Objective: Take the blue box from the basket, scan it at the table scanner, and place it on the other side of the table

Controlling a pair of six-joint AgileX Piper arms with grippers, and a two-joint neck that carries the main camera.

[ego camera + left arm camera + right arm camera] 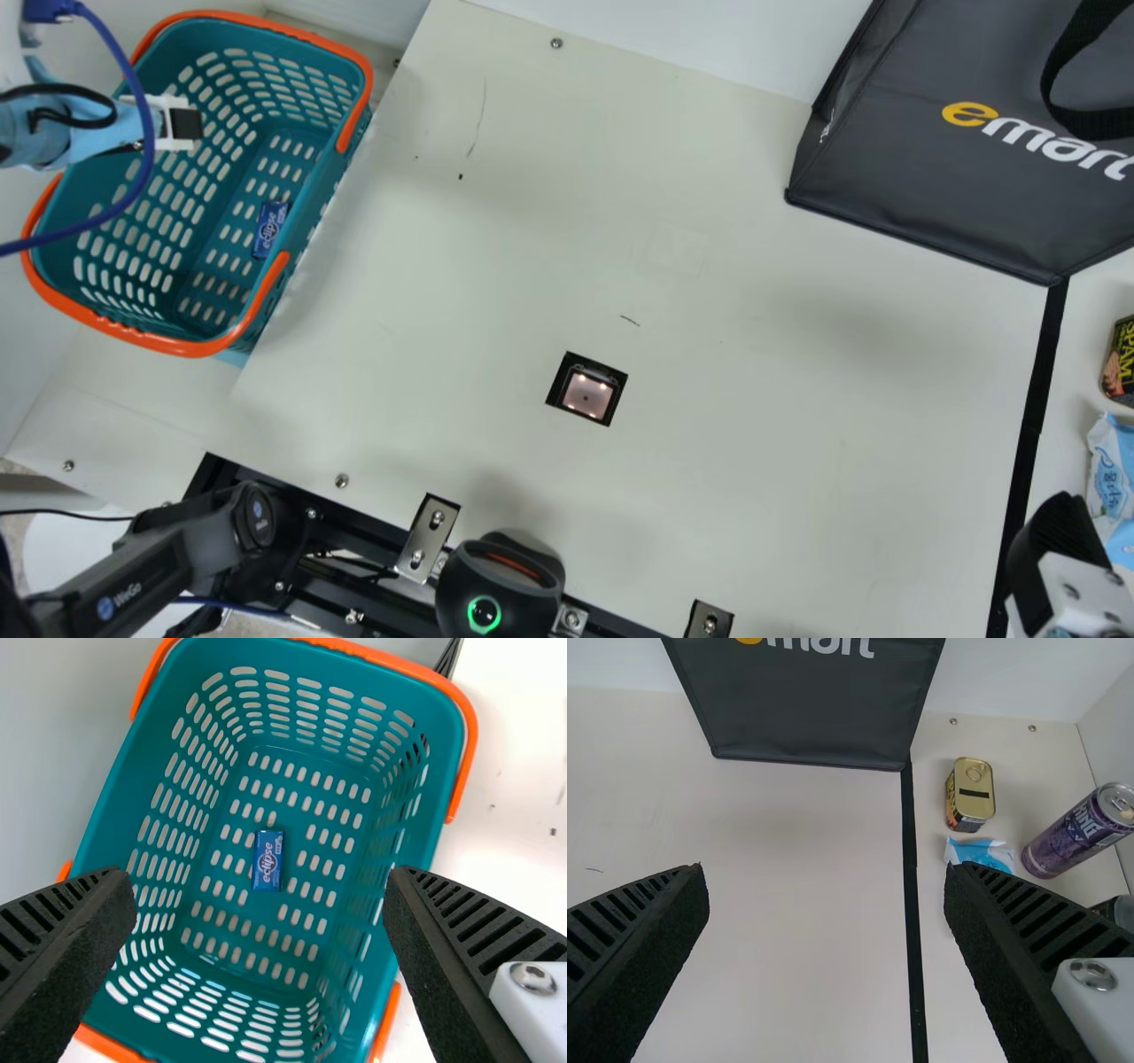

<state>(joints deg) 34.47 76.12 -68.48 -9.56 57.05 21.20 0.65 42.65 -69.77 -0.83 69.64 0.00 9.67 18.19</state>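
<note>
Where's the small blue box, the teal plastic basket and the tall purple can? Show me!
Small blue box (267,861): left wrist view, middle of its face.
Teal plastic basket (146,757): left wrist view, bare wall near the edge.
Tall purple can (1075,837): right wrist view, middle of its side.

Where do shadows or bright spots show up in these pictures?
Main view: soft shadows on the table beside the basket and near the dark bag; bright spots in the scanner. Left wrist view: slots look bright against the teal basket. Right wrist view: faint shading below the bag.
</note>
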